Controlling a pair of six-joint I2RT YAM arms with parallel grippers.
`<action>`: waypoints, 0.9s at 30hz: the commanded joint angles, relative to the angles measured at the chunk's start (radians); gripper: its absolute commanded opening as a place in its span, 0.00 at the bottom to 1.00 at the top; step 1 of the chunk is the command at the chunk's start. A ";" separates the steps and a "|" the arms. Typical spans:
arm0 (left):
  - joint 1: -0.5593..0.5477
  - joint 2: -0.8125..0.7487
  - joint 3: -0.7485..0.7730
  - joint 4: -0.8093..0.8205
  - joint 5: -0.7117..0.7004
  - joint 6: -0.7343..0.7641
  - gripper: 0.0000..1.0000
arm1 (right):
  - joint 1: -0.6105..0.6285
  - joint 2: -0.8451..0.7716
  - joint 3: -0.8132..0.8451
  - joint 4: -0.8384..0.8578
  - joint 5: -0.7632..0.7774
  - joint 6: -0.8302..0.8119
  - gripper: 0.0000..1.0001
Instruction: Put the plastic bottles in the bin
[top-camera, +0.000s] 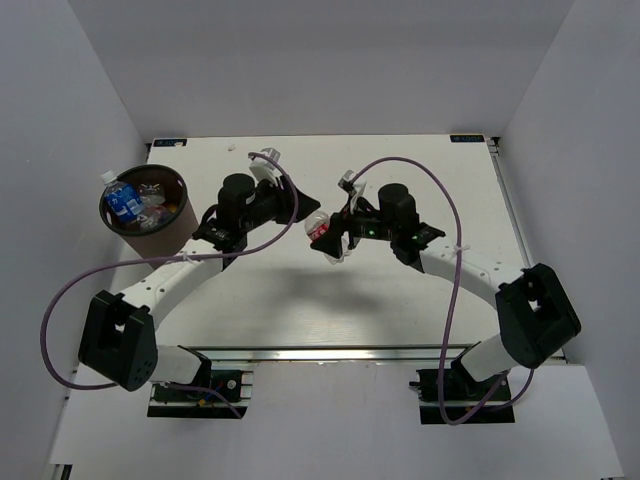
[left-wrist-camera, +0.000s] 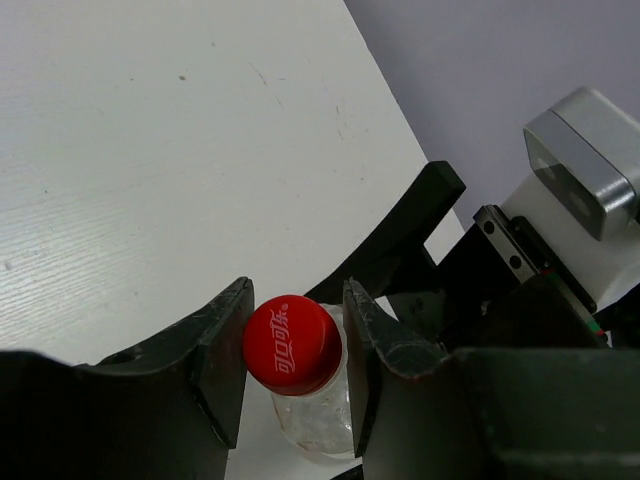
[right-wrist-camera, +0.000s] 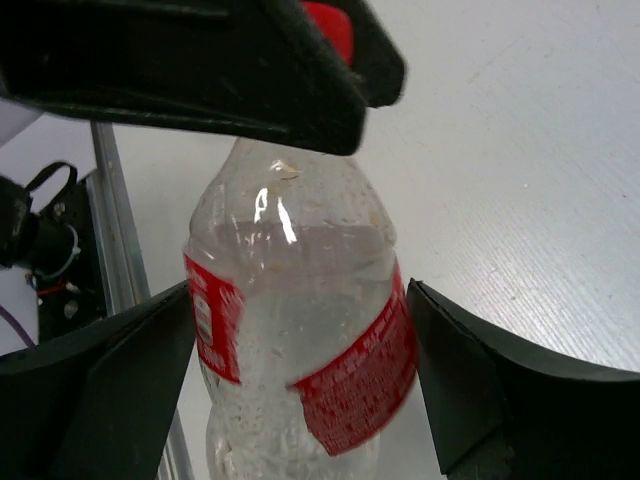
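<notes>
The left hand (left-wrist-camera: 297, 305) is clenched on the red cap (left-wrist-camera: 292, 345) of a clear red-labelled bottle (right-wrist-camera: 290, 250) over the middle of the surface (top-camera: 420, 170). The right hand (right-wrist-camera: 300, 298) is released, its jaws spread either side of the body. The bin (top-camera: 165, 238), with other bottles (top-camera: 125, 198) inside, sits well apart at the far left. The risk is that only a smooth round cap is pinched, so the hanging body could swing, twist free and drop, or clip the bin's rim.
</notes>
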 joint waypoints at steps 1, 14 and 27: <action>-0.016 -0.074 0.070 -0.068 -0.169 0.055 0.00 | 0.000 -0.047 0.038 0.012 0.087 0.021 0.89; 0.151 -0.172 0.472 -0.343 -1.089 0.449 0.00 | -0.029 -0.141 -0.055 -0.116 0.755 0.117 0.89; 0.414 -0.096 0.480 -0.392 -1.247 0.451 0.00 | -0.033 -0.136 -0.044 -0.151 0.773 0.114 0.89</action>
